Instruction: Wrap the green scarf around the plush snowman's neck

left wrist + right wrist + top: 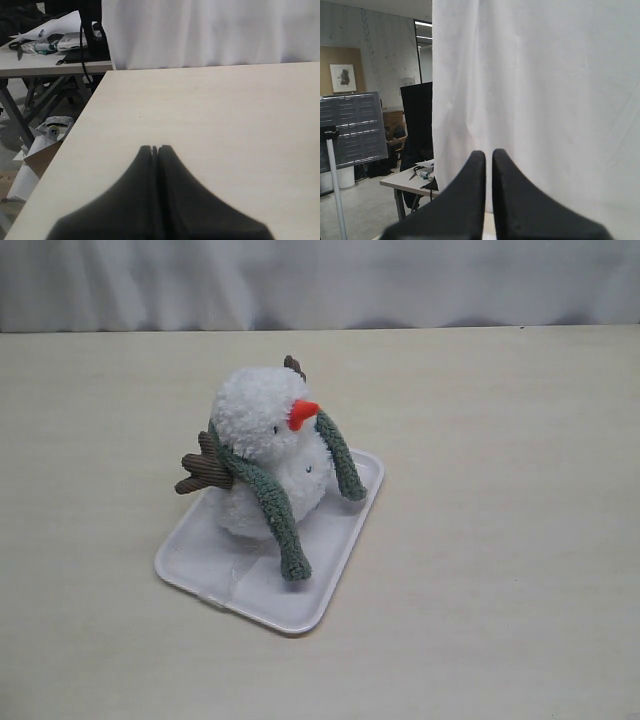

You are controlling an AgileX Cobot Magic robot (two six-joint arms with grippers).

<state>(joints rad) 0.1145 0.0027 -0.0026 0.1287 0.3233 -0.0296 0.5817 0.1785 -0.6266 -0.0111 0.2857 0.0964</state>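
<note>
The plush snowman (262,440) sits upright on a flat white tray (250,590), white and fluffy with an orange nose and brown twig arms. The green scarf (275,510) lies around its neck, one end hanging down its front onto the tray, the other end (342,460) hanging on the right side below the nose. Neither gripper shows in the exterior view. My left gripper (154,148) is shut with nothing in it, over bare table. My right gripper (488,152) is slightly open and empty, raised and facing a white curtain.
The pale wooden table (500,540) spreads all around the tray. A white curtain (320,280) hangs behind its far edge. In the left wrist view the table's side edge (75,135) drops to a cluttered floor, with another table (45,60) beyond.
</note>
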